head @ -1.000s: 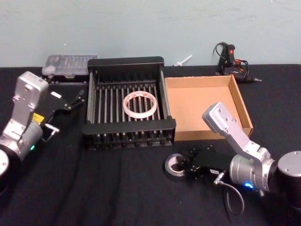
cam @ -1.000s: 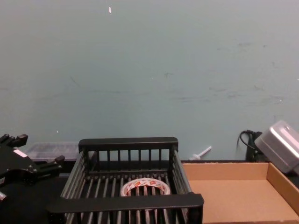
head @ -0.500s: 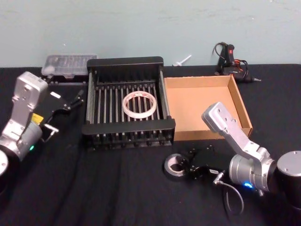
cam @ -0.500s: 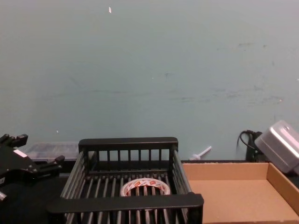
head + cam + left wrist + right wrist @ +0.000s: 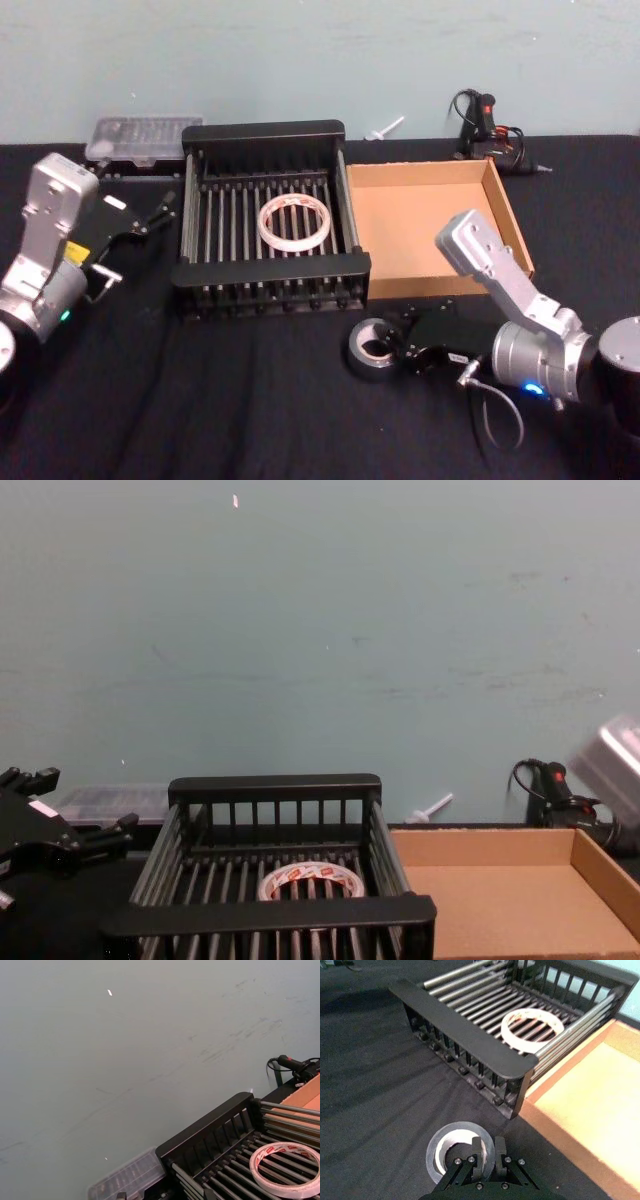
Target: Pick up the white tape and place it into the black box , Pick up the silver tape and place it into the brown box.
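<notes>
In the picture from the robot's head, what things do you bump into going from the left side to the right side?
left gripper → black box with the white tape inside it → silver tape → right gripper clamped on the silver tape's wall → brown box

arms: silver-grey housings | hands: black, screw-studded | right wrist: blue light, grey cable

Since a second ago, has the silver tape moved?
No. The silver tape sits below the brown box's near left corner, gripped by the right gripper.
</notes>
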You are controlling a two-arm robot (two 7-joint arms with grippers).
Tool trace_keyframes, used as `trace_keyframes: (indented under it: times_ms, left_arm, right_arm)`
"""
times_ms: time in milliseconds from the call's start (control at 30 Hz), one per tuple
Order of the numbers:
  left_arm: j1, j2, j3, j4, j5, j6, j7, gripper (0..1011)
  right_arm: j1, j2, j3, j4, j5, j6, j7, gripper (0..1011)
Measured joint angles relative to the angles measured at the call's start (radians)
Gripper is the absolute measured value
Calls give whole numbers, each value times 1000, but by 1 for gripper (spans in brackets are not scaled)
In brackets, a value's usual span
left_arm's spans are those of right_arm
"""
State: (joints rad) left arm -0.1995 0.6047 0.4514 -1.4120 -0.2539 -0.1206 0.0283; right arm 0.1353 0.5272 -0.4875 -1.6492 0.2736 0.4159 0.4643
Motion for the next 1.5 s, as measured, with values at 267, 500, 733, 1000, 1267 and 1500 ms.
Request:
trace_keyframes:
  times_ms: [267, 500, 733, 1000, 1267, 1500]
  left_arm:
    - [0, 0, 0, 0, 0, 0, 0, 1001]
    - [0, 0, 0, 0, 0, 0, 0, 1001]
    - [0, 0, 0, 0, 0, 0, 0, 1001]
    - [0, 0, 0, 0, 0, 0, 0, 1001]
    - [0, 0, 0, 0, 0, 0, 0, 1001]
    - [0, 0, 0, 0, 0, 0, 0, 1001]
  right_arm:
    - [-19, 28, 43, -46, 22, -18, -13, 158]
    - [-34, 44, 85, -75, 42, -28, -36, 158]
    - [-35, 47, 116, -86, 55, -32, -58, 158]
    - [-11, 24, 152, -66, 64, -42, -94, 158]
    - [35, -9, 176, -25, 68, -52, -120, 158]
    - [104, -46, 178, 35, 57, -55, -135, 158]
